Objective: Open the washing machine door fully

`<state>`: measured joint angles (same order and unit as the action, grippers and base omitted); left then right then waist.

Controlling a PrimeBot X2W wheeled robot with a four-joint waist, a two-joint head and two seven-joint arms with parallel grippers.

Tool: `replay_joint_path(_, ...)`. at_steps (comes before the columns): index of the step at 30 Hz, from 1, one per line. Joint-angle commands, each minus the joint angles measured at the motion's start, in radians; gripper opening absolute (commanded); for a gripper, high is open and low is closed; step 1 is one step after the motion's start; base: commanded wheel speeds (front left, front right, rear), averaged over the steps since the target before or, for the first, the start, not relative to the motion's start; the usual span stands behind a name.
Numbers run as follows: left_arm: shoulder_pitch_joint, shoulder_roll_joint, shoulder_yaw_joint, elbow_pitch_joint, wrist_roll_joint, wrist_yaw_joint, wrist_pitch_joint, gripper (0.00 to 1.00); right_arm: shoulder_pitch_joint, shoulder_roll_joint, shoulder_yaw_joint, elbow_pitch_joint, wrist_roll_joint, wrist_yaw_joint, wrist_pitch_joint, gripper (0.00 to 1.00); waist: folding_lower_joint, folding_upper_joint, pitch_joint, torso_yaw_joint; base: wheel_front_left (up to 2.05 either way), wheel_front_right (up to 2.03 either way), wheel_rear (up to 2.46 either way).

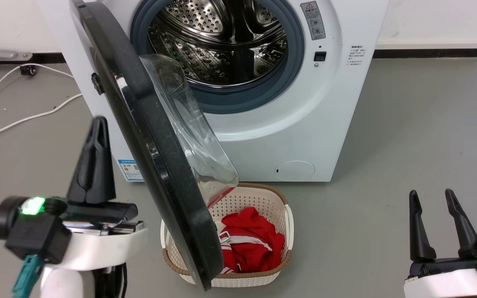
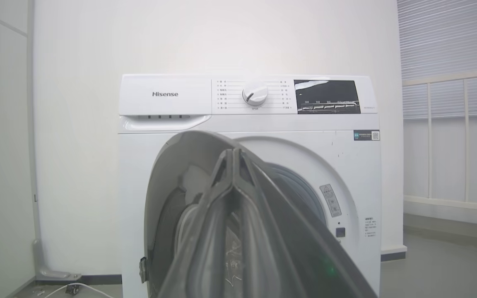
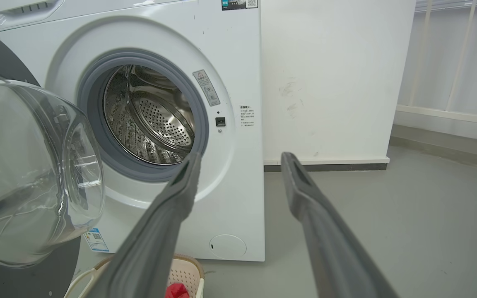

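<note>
Pose | left pincer (image 1: 99, 124) closed, upright beside washing machine door (image 1: 141, 124) | right pincer (image 1: 431, 193) wide

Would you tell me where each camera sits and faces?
Head view: head-mounted, looking down on washing machine, washing machine door, basket; left gripper, right gripper show.
Left wrist view: left wrist, facing the machine's front along shut fingers.
Right wrist view: right wrist, facing the machine's right edge and the wall between open fingers.
Shared: all see machine and door.
</note>
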<state>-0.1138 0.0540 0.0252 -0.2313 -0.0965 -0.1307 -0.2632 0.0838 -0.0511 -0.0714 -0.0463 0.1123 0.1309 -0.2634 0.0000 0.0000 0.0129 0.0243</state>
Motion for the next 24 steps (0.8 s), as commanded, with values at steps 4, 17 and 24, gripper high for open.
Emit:
replay_joint_path(4,-0.040,0.001,-0.005,-0.156,0.024,0.000,-0.002,0.00,-0.012,0.002,-0.001,0.005,0.009,0.000,-0.001,1.00,0.0000,0.0000,0.001,0.000,0.00,0.00,0.00)
replay_joint_path(17,-0.012,0.065,-0.298,-0.353,0.044,0.000,-0.002,0.00,-0.015,0.002,0.002,0.020,0.018,0.000,-0.001,1.00,0.0000,0.0000,-0.004,-0.008,0.00,0.00,0.00)
replay_joint_path(24,0.124,0.143,-0.502,-0.173,-0.011,0.000,-0.002,0.00,-0.008,0.002,0.003,0.029,0.025,0.000,-0.001,1.00,0.0000,0.0000,-0.009,-0.006,0.00,0.00,0.00)
